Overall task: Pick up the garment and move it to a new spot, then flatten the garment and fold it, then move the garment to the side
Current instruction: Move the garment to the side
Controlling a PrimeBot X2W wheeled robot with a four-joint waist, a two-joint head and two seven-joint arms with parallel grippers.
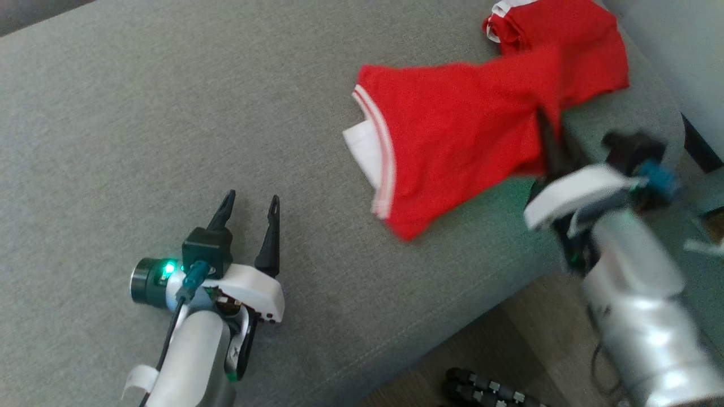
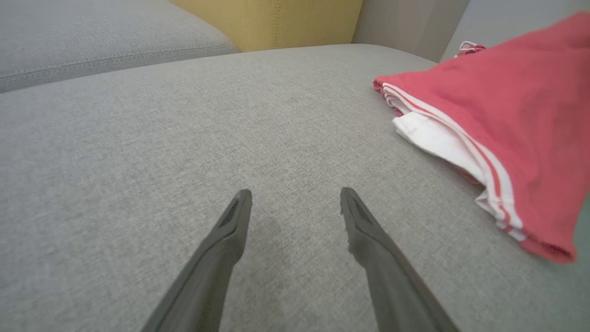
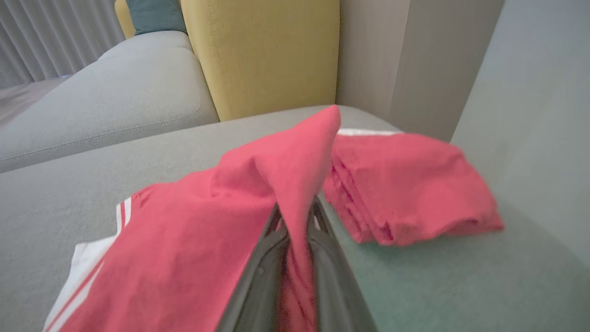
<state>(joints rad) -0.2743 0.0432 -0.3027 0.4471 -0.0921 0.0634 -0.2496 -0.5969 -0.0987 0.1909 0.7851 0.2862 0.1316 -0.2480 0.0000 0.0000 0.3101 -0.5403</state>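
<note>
Right gripper point(image 3: 296, 207) pinches a raised fold of the red garment point(image 1: 452, 147) on the grey cushion point(image 1: 169, 113) — left gripper point(image 1: 251, 199) hovers nearby, fingers spread.

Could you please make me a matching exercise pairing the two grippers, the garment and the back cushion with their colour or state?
Things:
1. left gripper
2. right gripper
3. garment
4. back cushion

Colour or state:
a. yellow
b. shut, pinching fabric
c. red with white striped trim
d. open, over the grey seat

Pairs: 1-d, 2-b, 3-c, 4-a
</note>
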